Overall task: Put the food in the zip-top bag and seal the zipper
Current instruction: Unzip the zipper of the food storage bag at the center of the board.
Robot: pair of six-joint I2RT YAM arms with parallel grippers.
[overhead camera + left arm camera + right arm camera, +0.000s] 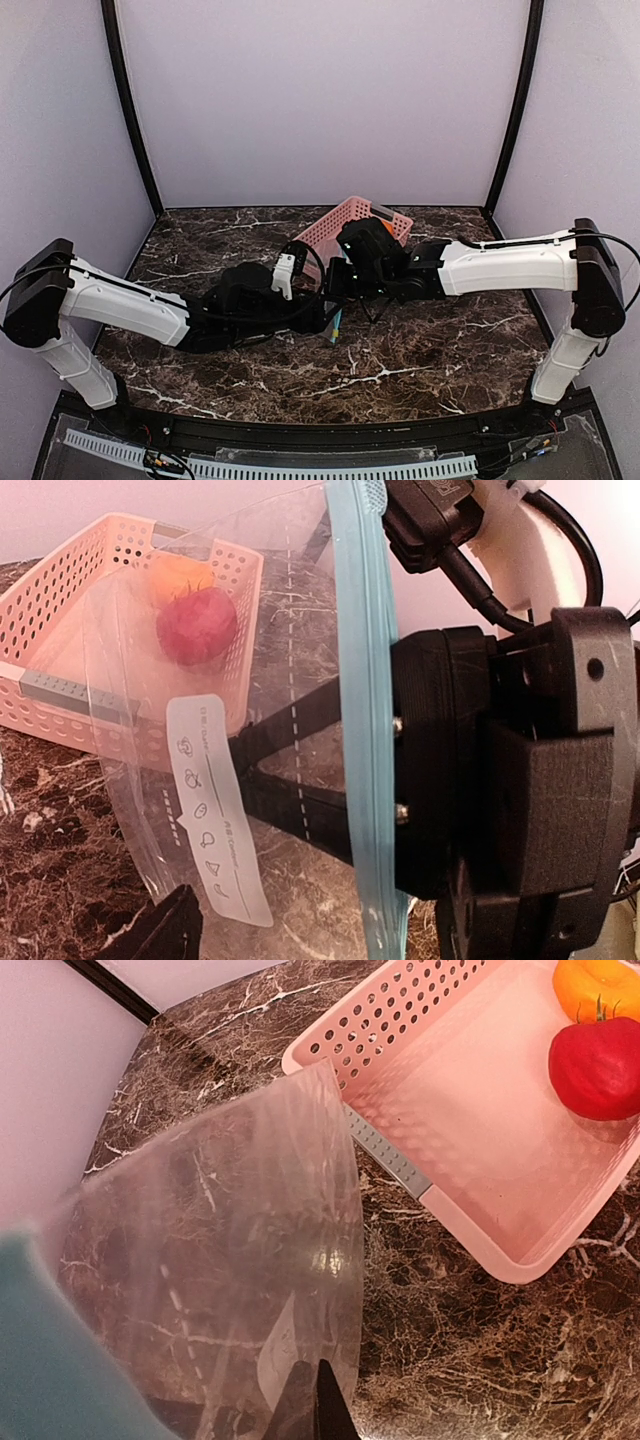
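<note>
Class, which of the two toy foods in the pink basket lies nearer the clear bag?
The red one; the orange one sits behind it.

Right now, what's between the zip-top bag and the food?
Right wrist view: from the zip-top bag, bare marble table, then the pink basket, its wall and floor, before the red food and orange food.
</note>
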